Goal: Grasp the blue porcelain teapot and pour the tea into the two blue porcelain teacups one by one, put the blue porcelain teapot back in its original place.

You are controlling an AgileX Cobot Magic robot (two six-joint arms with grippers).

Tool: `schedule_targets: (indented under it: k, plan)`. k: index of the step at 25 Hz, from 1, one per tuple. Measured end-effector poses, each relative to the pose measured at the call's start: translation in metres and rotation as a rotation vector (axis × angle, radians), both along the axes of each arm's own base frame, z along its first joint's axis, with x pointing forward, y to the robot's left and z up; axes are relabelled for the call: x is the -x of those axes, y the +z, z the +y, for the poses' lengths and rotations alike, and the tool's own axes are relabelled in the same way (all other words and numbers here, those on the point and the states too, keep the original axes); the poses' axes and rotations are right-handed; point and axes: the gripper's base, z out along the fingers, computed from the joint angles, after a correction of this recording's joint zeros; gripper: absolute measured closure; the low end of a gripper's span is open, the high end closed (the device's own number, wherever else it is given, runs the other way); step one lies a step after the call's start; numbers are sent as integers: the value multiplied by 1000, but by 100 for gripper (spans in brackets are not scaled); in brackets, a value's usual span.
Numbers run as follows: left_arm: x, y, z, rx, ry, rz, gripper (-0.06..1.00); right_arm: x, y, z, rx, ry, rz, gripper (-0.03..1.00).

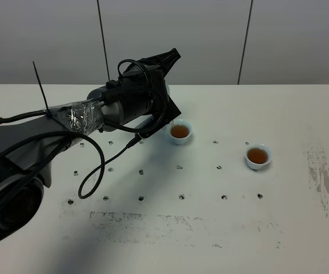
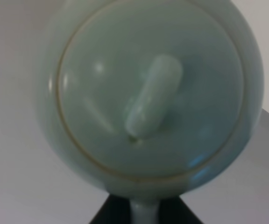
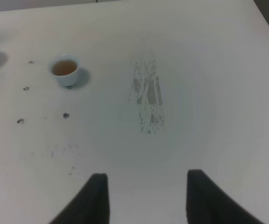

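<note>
The blue porcelain teapot (image 2: 148, 93) fills the left wrist view, seen from above with its knobbed lid. Its loop handle sits between the dark jaws of my left gripper (image 2: 144, 213), which is shut on it. In the exterior view my left gripper (image 1: 165, 77) is at the back of the table, just left of the nearer teacup, and the arm hides the teapot. The two blue porcelain teacups (image 1: 180, 132) (image 1: 258, 156) stand upright with brown tea in them. My right gripper (image 3: 146, 196) is open and empty above bare table; one teacup (image 3: 65, 70) is far ahead of it.
The white table (image 1: 301, 114) has rows of small holes and scuffed dark patches near the front (image 1: 153, 222) and at the right (image 1: 324, 180). A black cable (image 1: 96, 171) loops down from the left arm. A grey wall stands behind.
</note>
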Motion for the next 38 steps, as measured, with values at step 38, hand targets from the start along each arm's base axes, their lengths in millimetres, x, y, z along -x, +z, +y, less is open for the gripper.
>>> schedule_targets:
  k: [38]
  plan:
    - [28, 49, 35, 628, 338, 320, 84, 0, 0, 0, 0, 0, 0, 57]
